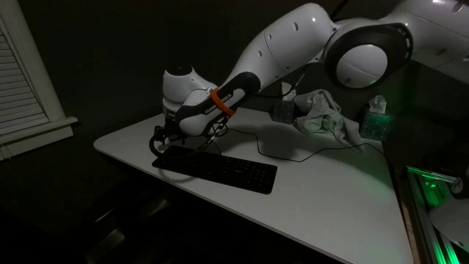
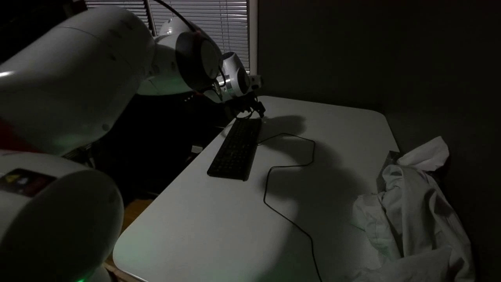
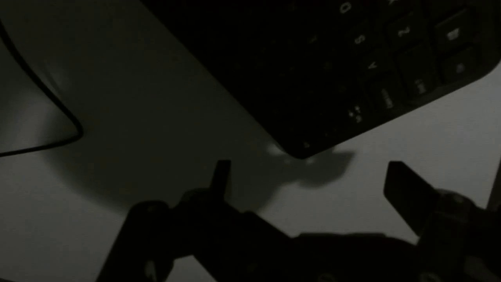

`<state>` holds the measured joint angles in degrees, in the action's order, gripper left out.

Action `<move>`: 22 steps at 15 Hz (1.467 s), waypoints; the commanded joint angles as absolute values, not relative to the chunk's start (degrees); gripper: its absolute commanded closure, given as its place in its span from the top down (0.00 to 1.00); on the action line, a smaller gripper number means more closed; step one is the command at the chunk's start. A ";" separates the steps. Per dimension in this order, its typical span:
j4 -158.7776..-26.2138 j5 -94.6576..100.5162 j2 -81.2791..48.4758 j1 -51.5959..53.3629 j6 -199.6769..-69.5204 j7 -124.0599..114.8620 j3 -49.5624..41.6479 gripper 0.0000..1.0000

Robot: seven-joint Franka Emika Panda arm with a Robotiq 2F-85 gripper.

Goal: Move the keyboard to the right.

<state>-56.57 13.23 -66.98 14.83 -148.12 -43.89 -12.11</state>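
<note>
Approach seems the step in hand, the fingers (image 3: pixel 409 196) parted wide and empty, the next move likely calling for lining up to grip the keyboard (image 3: pixel 332 66) just beyond their tips, a thin, key-ridged black slab with rounded corners, flat on the smooth pale counter (image 1: pixel 329 198).

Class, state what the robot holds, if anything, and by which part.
Nothing is held: the jaws stand open, with no part of the keyboard between them.

White arm (image 1: pixel 289 40) w/ blk joint ring (image 1: pixel 332 60), orange strap (image 1: pixel 221 102) over "FRANK…MIKA" lettering (image 1: pixel 211 109), blk claw (image 3: pixel 309 162).
</note>
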 commanded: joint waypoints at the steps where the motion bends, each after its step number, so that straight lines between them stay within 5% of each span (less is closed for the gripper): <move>1: -47.26 12.42 -74.72 15.92 -147.96 -49.36 -16.39 1.00; 22: -36.33 12.83 -82.18 15.69 -137.22 -56.44 -16.77 1.00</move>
<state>-38.45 13.28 -80.73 15.79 -141.64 -58.19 -17.55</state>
